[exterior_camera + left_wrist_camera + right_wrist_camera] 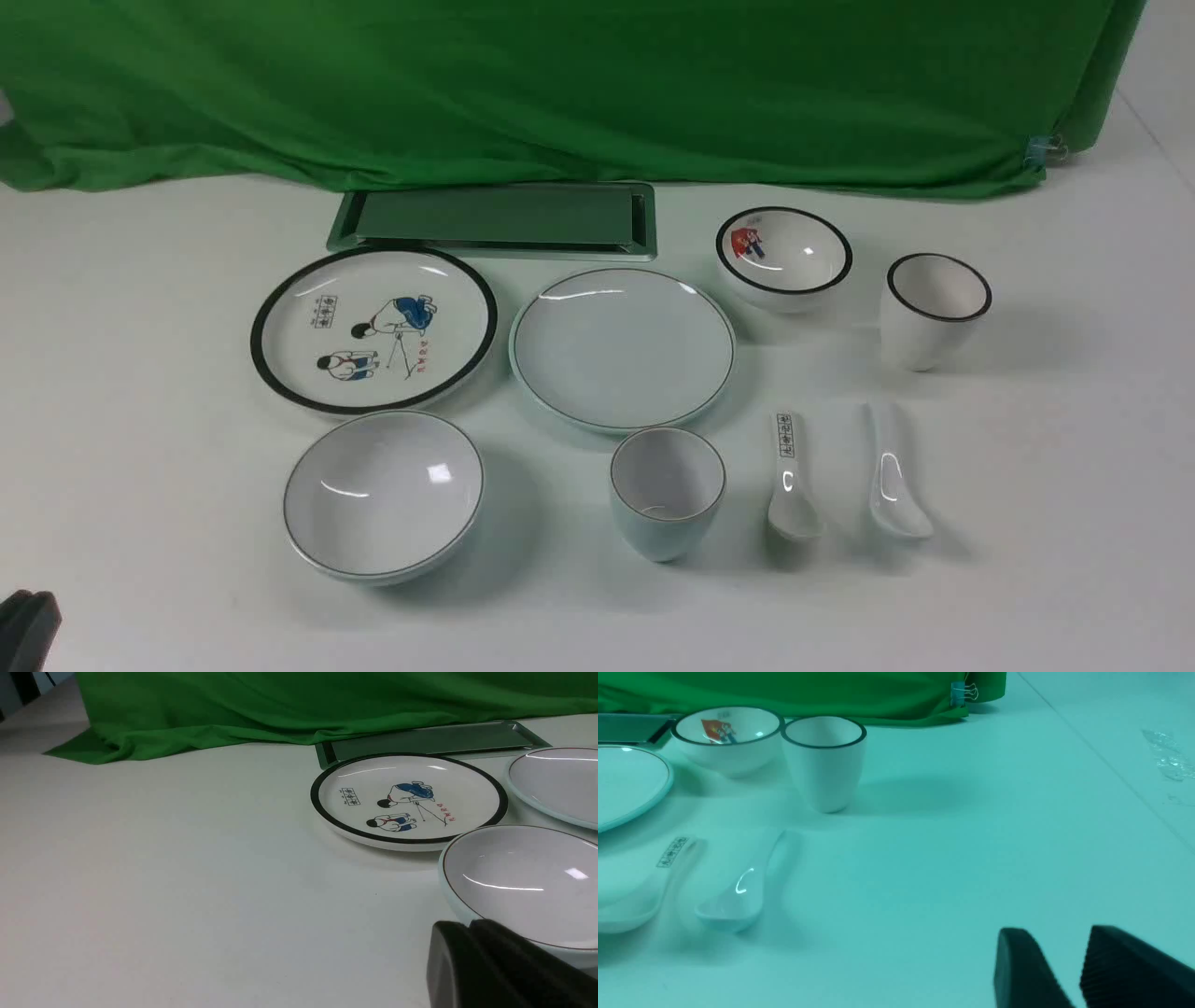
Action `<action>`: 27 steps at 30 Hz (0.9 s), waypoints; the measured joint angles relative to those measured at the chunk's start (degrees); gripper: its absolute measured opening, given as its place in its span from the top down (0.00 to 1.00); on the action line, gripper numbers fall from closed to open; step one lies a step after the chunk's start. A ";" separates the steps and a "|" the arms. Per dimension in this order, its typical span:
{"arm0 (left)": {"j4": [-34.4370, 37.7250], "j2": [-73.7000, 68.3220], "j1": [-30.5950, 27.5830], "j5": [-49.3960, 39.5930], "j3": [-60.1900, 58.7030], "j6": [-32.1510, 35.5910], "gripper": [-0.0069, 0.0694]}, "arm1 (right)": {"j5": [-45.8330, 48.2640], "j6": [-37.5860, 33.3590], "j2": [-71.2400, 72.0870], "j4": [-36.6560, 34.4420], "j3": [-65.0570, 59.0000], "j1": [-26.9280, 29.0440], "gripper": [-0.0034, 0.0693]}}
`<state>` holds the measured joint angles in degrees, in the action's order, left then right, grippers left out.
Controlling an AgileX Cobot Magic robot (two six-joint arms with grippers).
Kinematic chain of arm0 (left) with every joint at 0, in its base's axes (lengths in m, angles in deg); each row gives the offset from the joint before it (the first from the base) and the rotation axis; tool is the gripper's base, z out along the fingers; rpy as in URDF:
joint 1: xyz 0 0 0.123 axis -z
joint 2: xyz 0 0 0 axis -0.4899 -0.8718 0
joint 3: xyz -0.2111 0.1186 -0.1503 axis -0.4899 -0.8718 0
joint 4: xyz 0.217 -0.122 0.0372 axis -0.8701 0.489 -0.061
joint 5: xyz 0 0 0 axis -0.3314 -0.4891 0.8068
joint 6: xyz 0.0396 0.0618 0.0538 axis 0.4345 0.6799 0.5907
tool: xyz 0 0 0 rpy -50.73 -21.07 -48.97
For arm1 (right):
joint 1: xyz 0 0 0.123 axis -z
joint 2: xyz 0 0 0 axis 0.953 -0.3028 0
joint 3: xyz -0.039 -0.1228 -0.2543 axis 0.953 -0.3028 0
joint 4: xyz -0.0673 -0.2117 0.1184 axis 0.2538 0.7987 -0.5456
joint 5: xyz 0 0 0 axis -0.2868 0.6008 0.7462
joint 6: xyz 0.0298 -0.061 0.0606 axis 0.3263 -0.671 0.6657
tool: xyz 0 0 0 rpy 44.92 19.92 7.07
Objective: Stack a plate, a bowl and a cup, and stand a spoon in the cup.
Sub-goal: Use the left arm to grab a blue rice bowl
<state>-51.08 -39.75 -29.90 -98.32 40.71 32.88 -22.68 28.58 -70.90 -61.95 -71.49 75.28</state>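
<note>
The plain pale blue-green plate [623,347] lies mid-table. The pale blue-green bowl [384,495] stands in front of it to the left, and the pale handleless cup [667,492] stands upright just in front of it. The plain white spoon [894,476] lies right of the cup. My left gripper [23,625] shows at the front left corner. In the left wrist view it [469,924] is shut and empty, just short of the bowl [523,882]. My right gripper [1059,933] is open and empty over bare table, well right of the spoon [738,896].
A black-rimmed cartoon plate [373,329] lies left of the plain plate. A spoon with black characters [789,476] lies between the cup and the plain spoon. A small black-rimmed bowl [782,254], a black-rimmed white cup [934,308] and a green tray [495,219] stand behind. Green cloth backs the table.
</note>
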 joint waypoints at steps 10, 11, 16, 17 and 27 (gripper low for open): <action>0.00 0.00 0.00 0.00 0.00 0.00 0.95 | 0.00 0.00 0.00 0.00 0.00 0.00 0.62; 0.00 0.00 0.00 0.00 0.00 0.00 0.95 | 0.00 0.00 0.00 0.00 0.00 0.00 0.62; 0.14 0.00 0.00 0.05 0.00 0.00 0.95 | 0.00 1.99 0.00 0.00 0.00 0.00 0.62; 0.61 0.00 0.00 0.05 0.00 -0.25 0.95 | 0.00 3.21 0.00 0.00 0.00 0.00 0.62; 39.39 0.00 0.00 7.09 0.00 -21.18 0.95 | -0.05 48.44 0.00 -8.18 0.00 0.00 0.62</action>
<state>-11.69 -39.75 -29.90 -91.23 40.71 11.70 -22.73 77.02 -70.90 -70.14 -71.49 75.28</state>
